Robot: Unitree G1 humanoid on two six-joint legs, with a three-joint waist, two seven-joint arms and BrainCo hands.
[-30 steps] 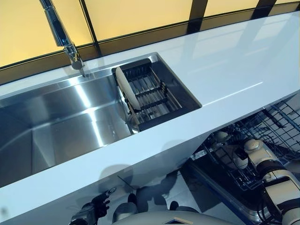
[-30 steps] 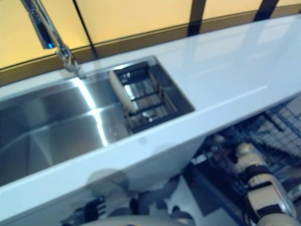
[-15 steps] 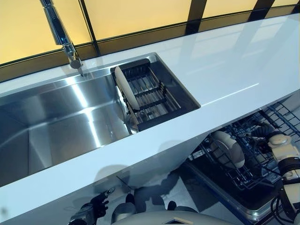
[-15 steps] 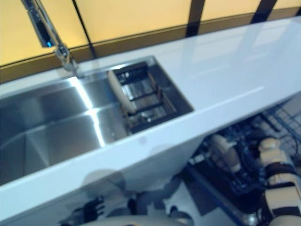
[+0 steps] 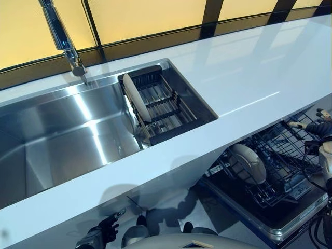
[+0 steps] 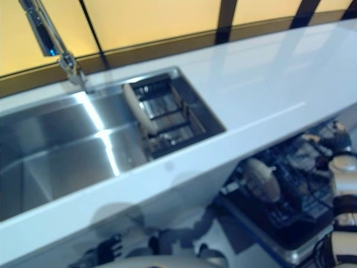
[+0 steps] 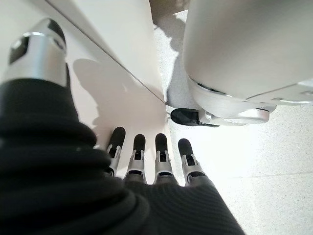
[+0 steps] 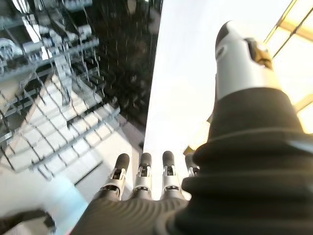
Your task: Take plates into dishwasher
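One white plate [image 5: 134, 96] stands on edge at the left end of a dark dish rack [image 5: 174, 106] inside the sink. A second white plate [image 5: 248, 164] stands upright in the pulled-out dishwasher rack [image 5: 284, 168] below the counter. My right hand [image 5: 315, 127] hovers at the right edge over that rack, apart from the plate; in the right wrist view its fingers [image 8: 142, 176] are straight and hold nothing. My left hand [image 5: 102, 233] hangs low in front of the cabinet, with straight fingers [image 7: 146, 155] and nothing in it.
A steel sink basin [image 5: 62, 135] with a tall faucet [image 5: 61, 37] lies left of the dish rack. The white counter [image 5: 249, 67] runs to the right, over the dishwasher. The dishwasher's open door [image 5: 270, 223] juts out at floor level.
My right hand has let go of the plate, which now stands in the dishwasher rack, and has drawn back up and to the right. The left hand has stayed put.
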